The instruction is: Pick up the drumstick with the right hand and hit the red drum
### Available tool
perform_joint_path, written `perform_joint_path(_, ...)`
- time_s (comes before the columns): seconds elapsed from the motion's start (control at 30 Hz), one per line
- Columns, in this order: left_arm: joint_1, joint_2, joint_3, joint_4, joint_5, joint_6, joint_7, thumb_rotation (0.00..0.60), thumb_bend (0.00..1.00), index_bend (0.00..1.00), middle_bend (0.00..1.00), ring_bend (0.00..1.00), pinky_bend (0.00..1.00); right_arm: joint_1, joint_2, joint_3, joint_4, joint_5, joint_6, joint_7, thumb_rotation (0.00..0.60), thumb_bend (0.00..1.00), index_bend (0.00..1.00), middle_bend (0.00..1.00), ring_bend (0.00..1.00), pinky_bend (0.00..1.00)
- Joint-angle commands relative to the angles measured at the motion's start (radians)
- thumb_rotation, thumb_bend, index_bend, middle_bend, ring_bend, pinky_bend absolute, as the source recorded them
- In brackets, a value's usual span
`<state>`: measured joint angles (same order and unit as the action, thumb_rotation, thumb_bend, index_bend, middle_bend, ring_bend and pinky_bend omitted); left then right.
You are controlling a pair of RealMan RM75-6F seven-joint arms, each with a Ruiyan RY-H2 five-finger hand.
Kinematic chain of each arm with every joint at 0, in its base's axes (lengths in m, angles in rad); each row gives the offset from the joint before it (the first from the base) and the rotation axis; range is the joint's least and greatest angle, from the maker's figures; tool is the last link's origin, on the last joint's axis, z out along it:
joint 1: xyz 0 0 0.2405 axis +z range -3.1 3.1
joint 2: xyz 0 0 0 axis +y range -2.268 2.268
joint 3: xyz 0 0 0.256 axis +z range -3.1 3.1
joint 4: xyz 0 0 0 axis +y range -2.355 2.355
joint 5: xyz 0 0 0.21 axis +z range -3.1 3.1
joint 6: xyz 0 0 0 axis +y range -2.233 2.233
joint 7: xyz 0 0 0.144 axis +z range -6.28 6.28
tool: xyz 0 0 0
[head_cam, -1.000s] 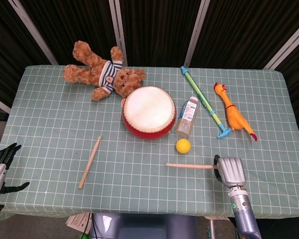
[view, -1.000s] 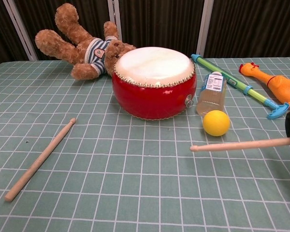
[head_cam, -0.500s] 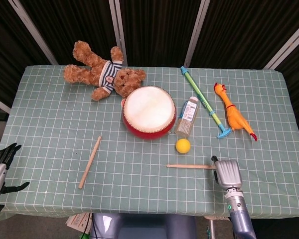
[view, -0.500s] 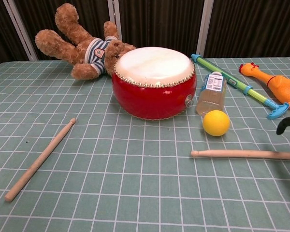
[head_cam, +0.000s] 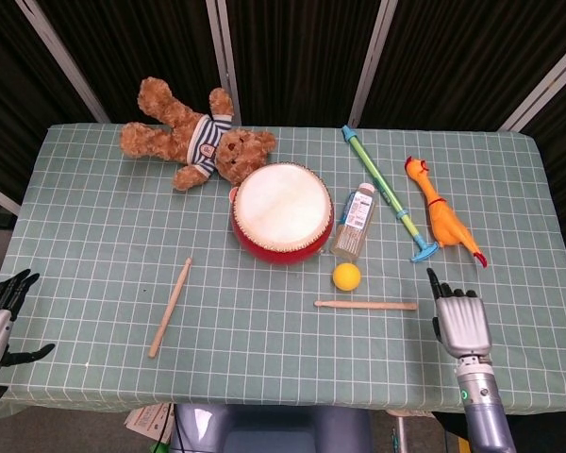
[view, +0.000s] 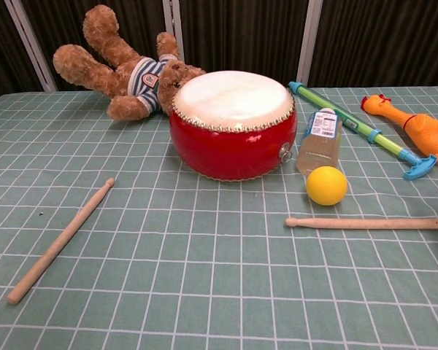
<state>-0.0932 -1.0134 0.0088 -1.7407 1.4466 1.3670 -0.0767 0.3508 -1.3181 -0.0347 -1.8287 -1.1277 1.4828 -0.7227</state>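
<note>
The red drum (head_cam: 282, 212) (view: 232, 124) with a pale skin stands at the table's middle. A wooden drumstick (head_cam: 366, 305) (view: 363, 222) lies flat in front of it to the right, below the yellow ball (head_cam: 346, 276) (view: 326, 185). My right hand (head_cam: 458, 319) is just right of that stick's end, apart from it, only the index finger extended, holding nothing; the chest view does not show it. A second drumstick (head_cam: 170, 308) (view: 59, 240) lies at front left. My left hand (head_cam: 0, 316) is off the table's left front corner, fingers spread, empty.
A teddy bear (head_cam: 196, 142) lies behind the drum. Right of the drum lie a small bottle (head_cam: 355, 222), a green-blue stick toy (head_cam: 388, 192) and a rubber chicken (head_cam: 441, 212). The green checked tablecloth (head_cam: 94, 255) covers the table.
My right hand has let go of the drumstick, opened and drawn back to the right. The stick has dropped to lie flat on the cloth. The left hand has not moved.
</note>
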Motion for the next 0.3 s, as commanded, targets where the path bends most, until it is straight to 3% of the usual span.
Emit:
perform_joint_path(0.03, 0.003, -0.009, -0.003, 0.011, 0.007, 0.014, 0.008, 0.600, 0.01, 0.00, 0.00, 0.00, 0.00, -0.061, 0.109, -0.018, 0.023, -0.118, 0.067, 0.188, 0.600, 0.38, 0.00, 0.05, 0.11, 0.19)
perform_joint_path(0.13, 0.006, -0.020, -0.009, 0.025, 0.014, 0.032, 0.021, 0.600, 0.01, 0.00, 0.00, 0.00, 0.00, -0.103, 0.149, -0.026, 0.072, -0.181, 0.114, 0.318, 0.600, 0.34, 0.00, 0.00, 0.04, 0.15)
perform_joint_path(0.3, 0.013, -0.045, -0.016, 0.055, 0.042, 0.075, 0.054, 0.600, 0.01, 0.00, 0.00, 0.00, 0.00, -0.157, 0.171, -0.043, 0.164, -0.269, 0.169, 0.474, 0.600, 0.32, 0.00, 0.00, 0.03, 0.15)
